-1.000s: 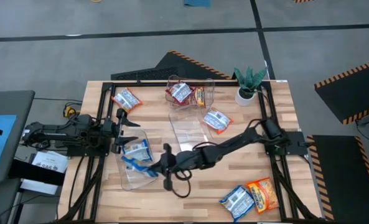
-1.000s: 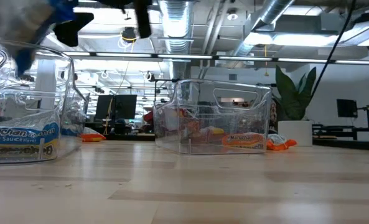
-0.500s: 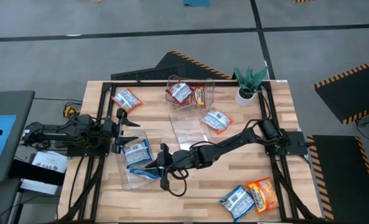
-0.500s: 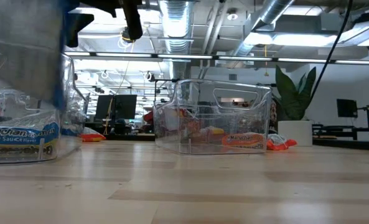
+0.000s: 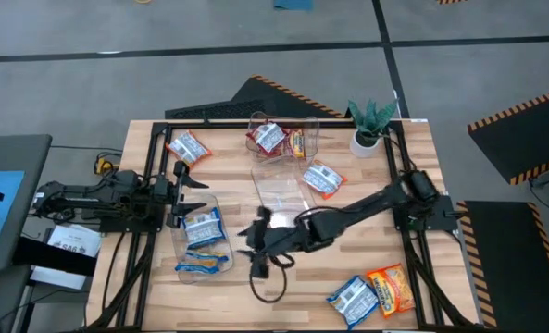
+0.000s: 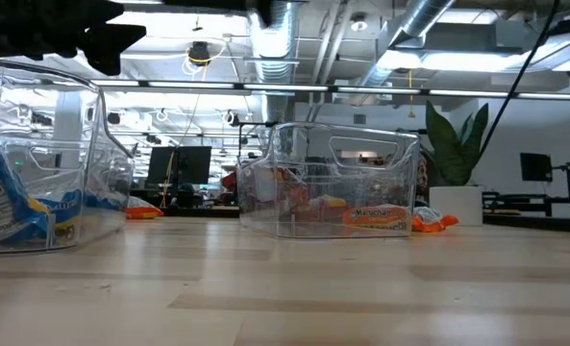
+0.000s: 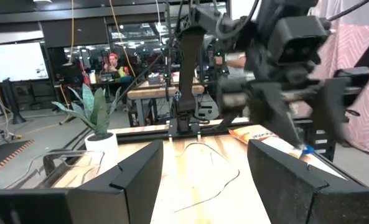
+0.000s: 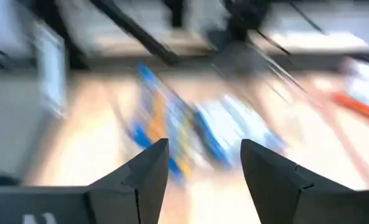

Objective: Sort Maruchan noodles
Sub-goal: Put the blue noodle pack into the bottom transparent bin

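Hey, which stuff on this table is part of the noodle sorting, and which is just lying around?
Part of the job:
blue packets in the left bin
packets in the far bin
loose packets
left bin, far bin, middle bin
right gripper, open

Just lying about:
potted plant
cable

Overhead and tabletop cameras both see the clear bin [image 5: 284,141] [image 6: 347,187].

A robotics lab: exposed ceiling ducts [image 6: 275,14], monitors [image 6: 177,161] on benches, and hazard-striped floor mats [image 5: 519,129].
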`<state>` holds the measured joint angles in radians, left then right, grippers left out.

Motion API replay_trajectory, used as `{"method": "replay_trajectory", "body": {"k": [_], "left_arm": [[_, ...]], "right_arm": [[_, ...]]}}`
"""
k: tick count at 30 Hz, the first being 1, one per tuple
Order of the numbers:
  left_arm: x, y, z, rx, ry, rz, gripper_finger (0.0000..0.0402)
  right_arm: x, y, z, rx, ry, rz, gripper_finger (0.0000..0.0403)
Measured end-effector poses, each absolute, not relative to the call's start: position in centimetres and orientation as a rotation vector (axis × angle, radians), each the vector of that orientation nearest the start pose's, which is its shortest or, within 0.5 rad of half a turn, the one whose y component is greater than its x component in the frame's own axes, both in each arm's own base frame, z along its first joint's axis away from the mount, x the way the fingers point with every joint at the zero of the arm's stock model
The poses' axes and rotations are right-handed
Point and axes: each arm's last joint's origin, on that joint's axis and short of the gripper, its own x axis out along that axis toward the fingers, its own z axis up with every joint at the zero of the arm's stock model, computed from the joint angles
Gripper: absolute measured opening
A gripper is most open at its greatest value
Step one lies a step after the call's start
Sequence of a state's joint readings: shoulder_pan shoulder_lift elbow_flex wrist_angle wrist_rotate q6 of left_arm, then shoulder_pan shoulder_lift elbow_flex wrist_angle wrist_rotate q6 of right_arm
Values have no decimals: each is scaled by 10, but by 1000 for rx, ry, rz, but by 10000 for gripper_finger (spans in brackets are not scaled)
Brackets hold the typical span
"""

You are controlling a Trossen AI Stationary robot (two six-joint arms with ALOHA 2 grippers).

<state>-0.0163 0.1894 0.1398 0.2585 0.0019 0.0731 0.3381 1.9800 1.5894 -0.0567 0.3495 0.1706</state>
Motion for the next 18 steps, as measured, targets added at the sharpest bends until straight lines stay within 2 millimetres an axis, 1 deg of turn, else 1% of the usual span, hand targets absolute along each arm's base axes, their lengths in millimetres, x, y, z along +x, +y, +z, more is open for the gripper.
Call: {"method": "replay_trajectory", "body": {"k": [3, 5, 7, 10, 13, 16, 18], "left_arm": [[103, -2, 220, 61, -200, -10, 226], [103, -2, 220, 38, -199, -12, 226], [103, -2, 220, 19, -199, -14, 226], [103, -2, 220, 13, -195, -15, 226], [103, -2, 219, 13, -192, -22, 226], [103, -2, 219, 10, -192, -37, 226], [103, -2, 219, 5, -192, -38, 226]], "right_arm": [[406, 146, 276, -75, 573, -224, 221], [382, 145, 283, -96, 657, -338, 216], [359, 146, 284, -92, 739, -450, 211], [331, 150, 277, -94, 822, -610, 204], [308, 157, 268, -112, 859, -759, 198], [289, 161, 259, -129, 887, -911, 194], [284, 163, 253, -106, 878, -967, 191]]}}
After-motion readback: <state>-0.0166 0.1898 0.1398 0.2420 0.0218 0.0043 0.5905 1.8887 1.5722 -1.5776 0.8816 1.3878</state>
